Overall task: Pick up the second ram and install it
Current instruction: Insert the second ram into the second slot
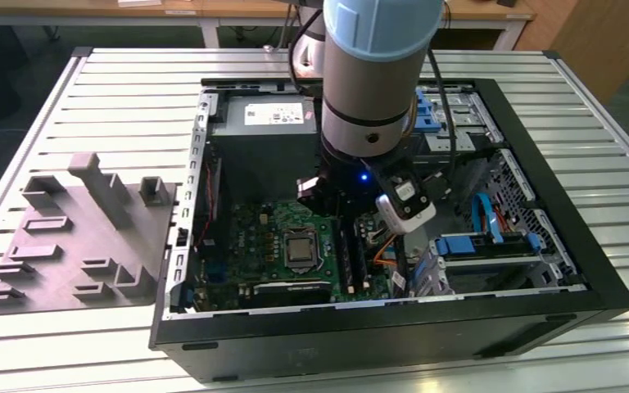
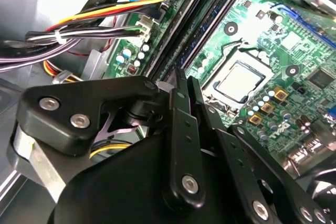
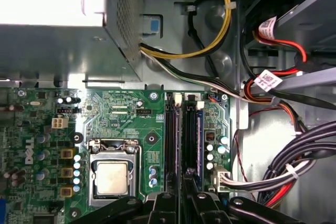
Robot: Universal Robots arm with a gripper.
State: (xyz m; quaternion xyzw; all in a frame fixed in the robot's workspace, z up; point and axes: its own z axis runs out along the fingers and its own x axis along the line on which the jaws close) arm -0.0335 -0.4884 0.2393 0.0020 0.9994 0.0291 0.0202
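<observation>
Gripper (image 2: 181,85) linkage nearest lens, fingers narrow over slot rails (image 3: 184,129); whether gripping second ram (image 3: 199,135), cannot tell. Risk: tilted seating, wires (image 3: 262,171) close.

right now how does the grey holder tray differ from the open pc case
The grey holder tray lies flat on the slatted table, on the exterior view's left; the open PC case sits at the table's middle. The tray is pale grey moulded plastic with raised blocks; the case is a black box. The tray's recesses hold no parts that I can make out, while the case holds the green motherboard, with the gripper inside it. Both rest on the table.
</observation>
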